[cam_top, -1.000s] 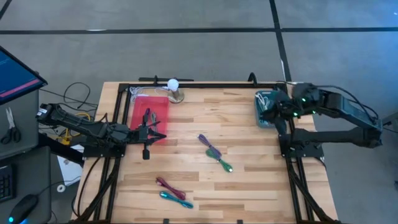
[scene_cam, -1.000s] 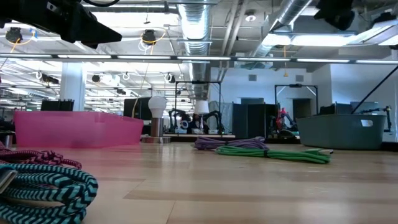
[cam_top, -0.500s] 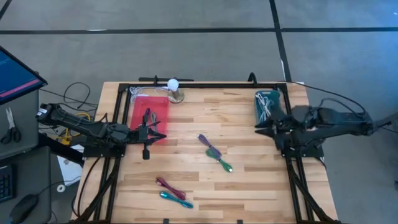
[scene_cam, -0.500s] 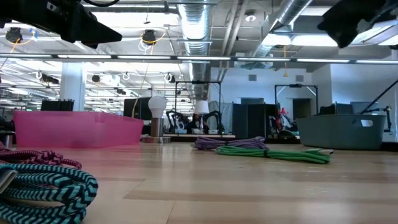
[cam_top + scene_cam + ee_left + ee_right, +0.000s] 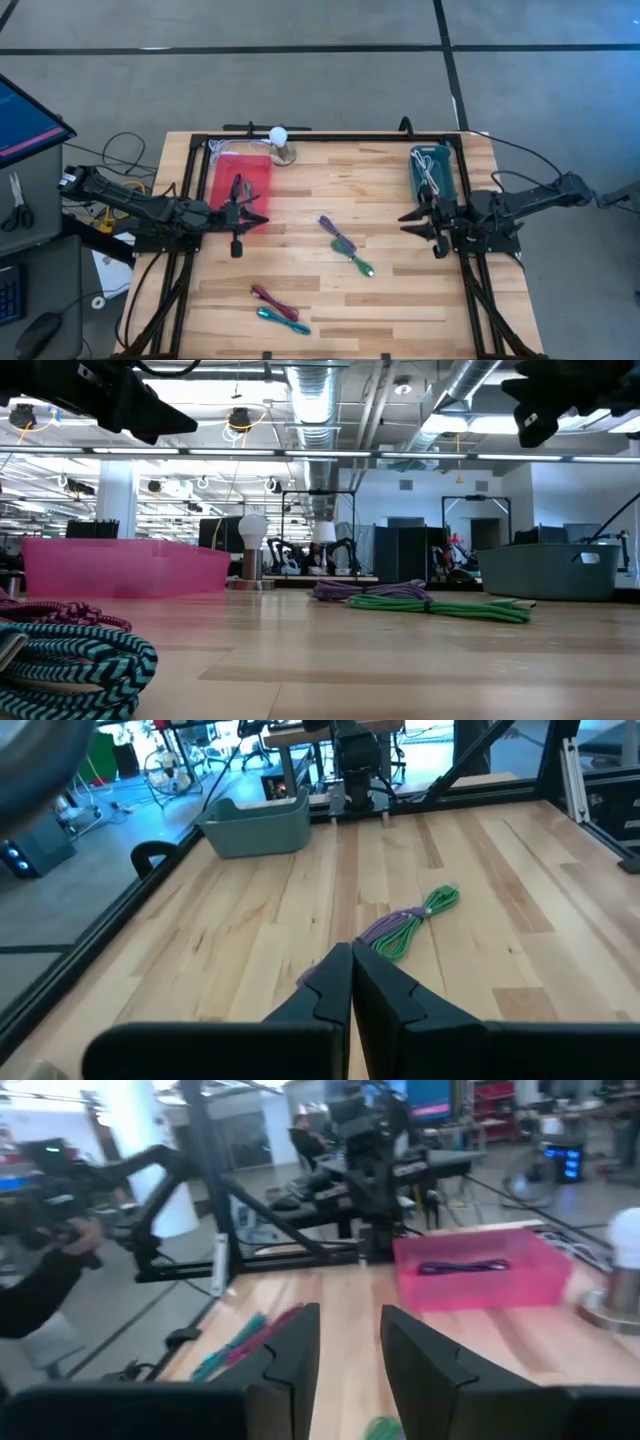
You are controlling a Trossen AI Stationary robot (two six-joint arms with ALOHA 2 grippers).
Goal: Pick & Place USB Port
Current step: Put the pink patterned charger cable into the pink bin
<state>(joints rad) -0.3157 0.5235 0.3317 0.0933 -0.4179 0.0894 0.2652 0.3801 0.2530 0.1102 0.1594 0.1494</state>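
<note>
Here the right gripper [image 5: 425, 222] hangs above the right side of the table [image 5: 390, 170], just beside the grey bin [image 5: 432, 172] at that edge, which holds a pale cable. Its jaws stand apart with nothing between them, as the right wrist view shows. The left gripper [image 5: 240, 215] waits over the near end of the pink bin [image 5: 238, 185] on the left, jaws pressed together and empty; a dark cable [image 5: 463, 1266] lies inside that bin.

Four loose cables are left on the wood. A bundled purple cable and a bundled green one lie overlapping near the middle, between the two grippers. A red cable [image 5: 270, 298] and a teal cable [image 5: 283, 320] lie touching each other near the front edge, well apart from both arms.

Judging from this, the work stands between picks: neither arm carries anything, and the right arm looks set for a new reach. The purple and green cables seem its nearest targets. That move calls for the right gripper to travel toward the table's middle, line its open jaws across one bundle, come down to the wood and close on it without pushing it away. It would then lift the bundle clear and carry it to a bin. The thin, floppy cable may slip or trail.
</note>
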